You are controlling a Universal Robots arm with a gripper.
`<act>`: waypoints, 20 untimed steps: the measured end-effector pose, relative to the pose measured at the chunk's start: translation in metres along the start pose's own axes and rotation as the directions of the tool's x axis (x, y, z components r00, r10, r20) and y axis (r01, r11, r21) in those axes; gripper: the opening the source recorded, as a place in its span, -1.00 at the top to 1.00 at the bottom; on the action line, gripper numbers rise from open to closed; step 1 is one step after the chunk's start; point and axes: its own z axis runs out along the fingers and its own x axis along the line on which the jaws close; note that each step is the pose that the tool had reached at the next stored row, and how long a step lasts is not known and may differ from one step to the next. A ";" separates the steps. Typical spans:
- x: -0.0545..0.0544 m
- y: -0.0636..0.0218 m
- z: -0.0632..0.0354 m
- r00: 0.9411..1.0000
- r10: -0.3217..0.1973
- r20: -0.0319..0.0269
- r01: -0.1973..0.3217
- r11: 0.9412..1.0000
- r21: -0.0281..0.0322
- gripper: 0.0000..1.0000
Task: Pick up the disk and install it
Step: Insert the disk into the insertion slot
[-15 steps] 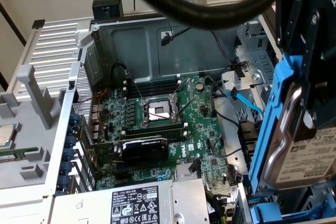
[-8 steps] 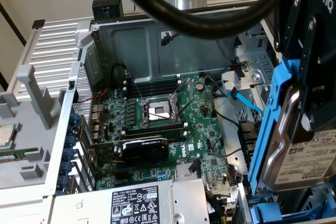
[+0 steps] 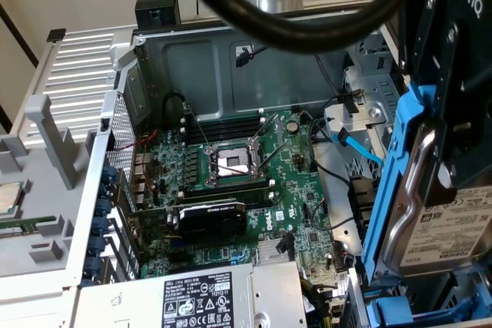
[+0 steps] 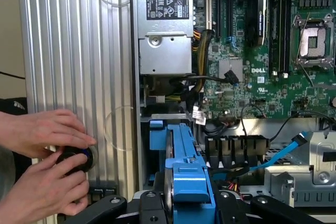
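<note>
The claw (image 4: pixel 188 206) is grasping the disk (image 3: pixel 450 230) by its blue carrier and hanging over the open computer case (image 3: pixel 200 67), motherboard (image 3: pixel 231 190) below it.

Soft, even room light falls from above on the motherboard (image 3: pixel 231 182), with only faint shadows under the cables crossing it. The case wall (image 3: pixel 231 67) behind the motherboard is dimmer and grey. The ribbed silver panel (image 3: pixel 77 67), to the exterior view's left of the motherboard, is brightest and nearly washed out. To the motherboard's other side, the disk (image 3: pixel 453 228) has a bright white label. The thick black cable (image 3: pixel 307 17) arcing above the motherboard is blurred, close to the lens.
</note>
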 end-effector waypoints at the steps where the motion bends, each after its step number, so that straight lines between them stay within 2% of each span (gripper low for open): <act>1: 0.000 0.0000 0.0004 1.000 -0.001 0.000 0.001 1.000 0.000 0.25; 11: -0.001 0.0004 0.0074 1.000 -0.010 -0.001 0.010 1.000 0.000 0.25; 20: -0.003 0.0005 0.0087 0.999 -0.033 0.000 0.033 0.999 0.000 0.25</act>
